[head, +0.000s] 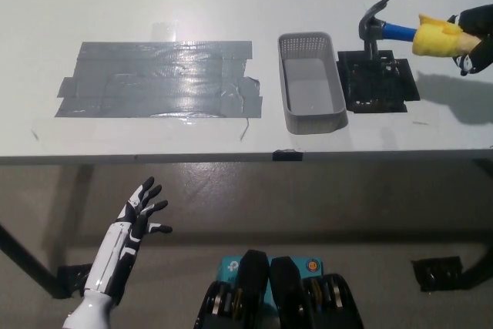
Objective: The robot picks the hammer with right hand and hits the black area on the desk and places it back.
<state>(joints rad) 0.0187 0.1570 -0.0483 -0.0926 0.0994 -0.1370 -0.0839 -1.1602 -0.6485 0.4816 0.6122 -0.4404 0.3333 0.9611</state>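
Note:
The hammer (400, 32) has a dark steel head, a blue neck and a yellow grip. My black right hand (476, 30) is shut on the yellow grip at the picture's right edge. The hammer's head (373, 27) points down at the far edge of the black area (377, 81), a square black patch on the white desk; whether it touches is unclear. My white left hand (142, 213) rests open below the desk's front edge at the lower left.
A grey mesh basket (310, 113) stands just left of the black patch. A wide patch of grey tape (162, 78) covers the desk's left part. The desk's front edge (246, 156) runs across the middle of the picture.

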